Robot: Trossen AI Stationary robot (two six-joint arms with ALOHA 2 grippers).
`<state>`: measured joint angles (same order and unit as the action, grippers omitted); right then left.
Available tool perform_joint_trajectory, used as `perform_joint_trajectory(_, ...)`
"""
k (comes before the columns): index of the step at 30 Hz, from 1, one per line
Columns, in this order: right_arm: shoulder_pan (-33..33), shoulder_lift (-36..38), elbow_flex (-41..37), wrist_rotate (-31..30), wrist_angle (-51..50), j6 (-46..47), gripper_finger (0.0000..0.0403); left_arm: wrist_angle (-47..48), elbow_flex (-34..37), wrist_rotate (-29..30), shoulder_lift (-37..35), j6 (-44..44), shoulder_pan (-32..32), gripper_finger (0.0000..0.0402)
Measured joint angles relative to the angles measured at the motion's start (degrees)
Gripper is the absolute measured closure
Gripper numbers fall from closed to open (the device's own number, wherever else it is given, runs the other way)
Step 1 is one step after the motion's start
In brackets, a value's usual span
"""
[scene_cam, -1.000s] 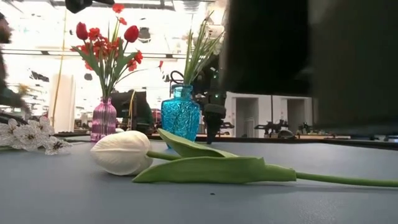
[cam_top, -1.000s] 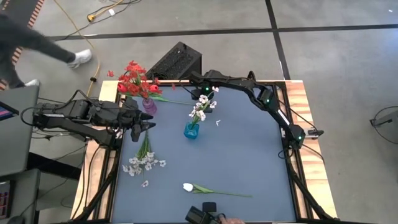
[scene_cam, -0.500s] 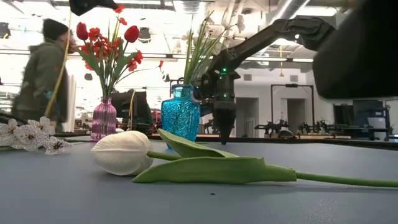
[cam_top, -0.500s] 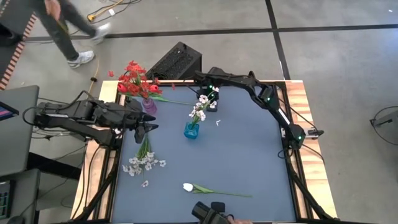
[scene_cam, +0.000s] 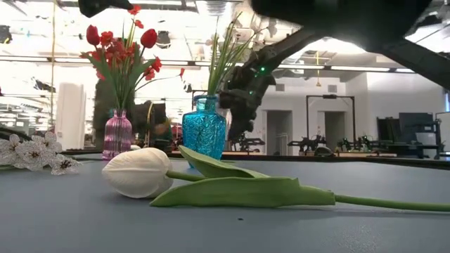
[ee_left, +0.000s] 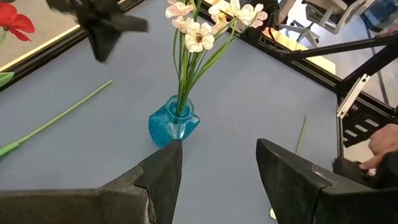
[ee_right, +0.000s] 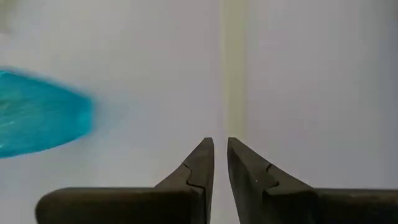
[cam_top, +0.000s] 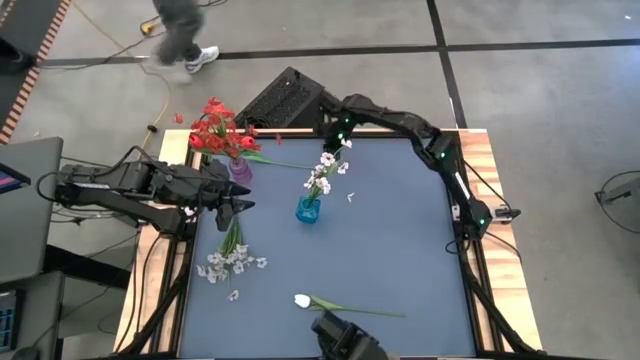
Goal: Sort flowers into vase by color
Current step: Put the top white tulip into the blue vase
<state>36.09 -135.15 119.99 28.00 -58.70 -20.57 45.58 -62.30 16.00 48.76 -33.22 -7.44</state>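
A blue glass vase [cam_top: 307, 209] stands mid-table with white blossom sprays [cam_top: 325, 165] in it. A pink vase [cam_top: 240, 168] near the far left corner holds red flowers [cam_top: 215, 128]. A white blossom spray [cam_top: 231, 262] lies flat near the left edge. A white tulip [cam_top: 303, 300] lies on its side by the near edge, also in the low view [scene_cam: 138, 172]. My left gripper [cam_top: 238, 206] hovers open left of the blue vase [ee_left: 173, 121]. My right gripper [cam_top: 335, 133] is shut and empty, raised near the far edge behind the blue vase [scene_cam: 204, 130].
A green stem [cam_top: 278, 164] lies on the table right of the pink vase. A dark box [cam_top: 285, 98] sits beyond the far edge. A dark object [cam_top: 340, 340] stands at the near edge. A person [cam_top: 180, 30] walks on the floor behind. Bare blue table [cam_top: 400, 240] spreads to the right.
My right gripper has risen from just above the table beside the blue vase, tipped out of vertical and drawn back toward the far edge. The person behind the table has walked from left toward the right.
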Motion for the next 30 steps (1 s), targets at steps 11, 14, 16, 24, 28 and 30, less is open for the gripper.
perform_joint_trajectory(11, 4.0, 17.5, -30.1, 7.6, 18.7, 1.3, 0.0350, 0.0, 0.0, 0.5, 0.1, -0.7, -0.1, 0.0207)
perform_joint_trajectory(14, 4.2, 25.6, -41.6, 6.7, 33.0, 5.1, 0.0356, -0.1, 0.0, 2.0, 0.1, 0.2, -0.1, 0.0207)
perform_joint_trajectory(16, 3.9, 29.9, -47.3, 4.3, 43.1, 6.9, 0.0359, -0.1, 0.0, 3.0, 0.1, 0.9, -0.1, 0.0207)
perform_joint_trajectory(24, 1.4, 30.8, -56.0, -0.2, 66.0, 7.0, 0.0356, -0.1, 0.0, 3.4, 0.1, 0.8, -0.1, 0.0207)
perform_joint_trajectory(28, 0.5, 26.6, -56.3, 0.8, 68.0, 7.0, 0.0342, -0.1, 0.0, 3.4, 0.1, -0.5, -0.1, 0.0207)
perform_joint_trajectory(30, -0.2, 25.5, -56.1, 1.7, 67.7, 6.7, 0.0330, -0.1, 0.0, 3.4, 0.1, -1.6, -0.1, 0.0207)
